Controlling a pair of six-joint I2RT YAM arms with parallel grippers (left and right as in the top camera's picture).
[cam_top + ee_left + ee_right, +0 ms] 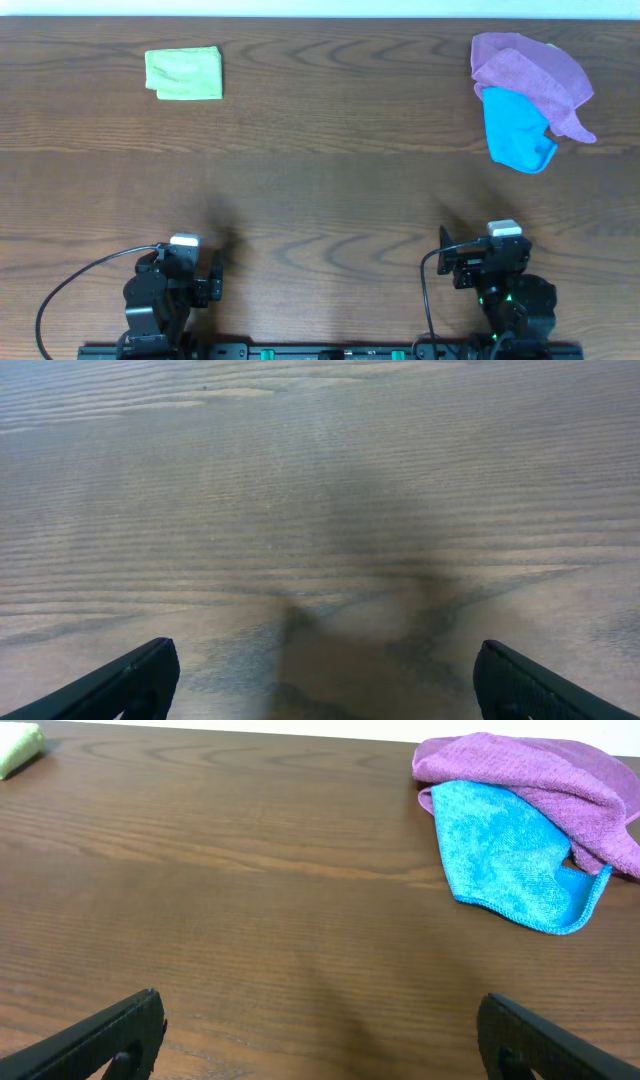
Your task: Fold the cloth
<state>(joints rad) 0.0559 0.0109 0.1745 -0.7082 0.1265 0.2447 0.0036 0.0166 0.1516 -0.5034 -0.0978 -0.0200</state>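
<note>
A purple cloth (530, 68) lies crumpled at the far right of the table, partly over a blue cloth (514, 130). Both show in the right wrist view, purple (540, 770) above blue (505, 850). A green cloth (184, 73) lies folded at the far left; its corner shows in the right wrist view (18, 748). My left gripper (320, 680) is open and empty over bare wood near the front edge. My right gripper (320, 1035) is open and empty, well short of the cloths.
Both arms (170, 285) (497, 270) rest at the table's front edge, with cables trailing beside them. A dark wooden table (320, 200) spans the view. A pale wall edge runs along the back.
</note>
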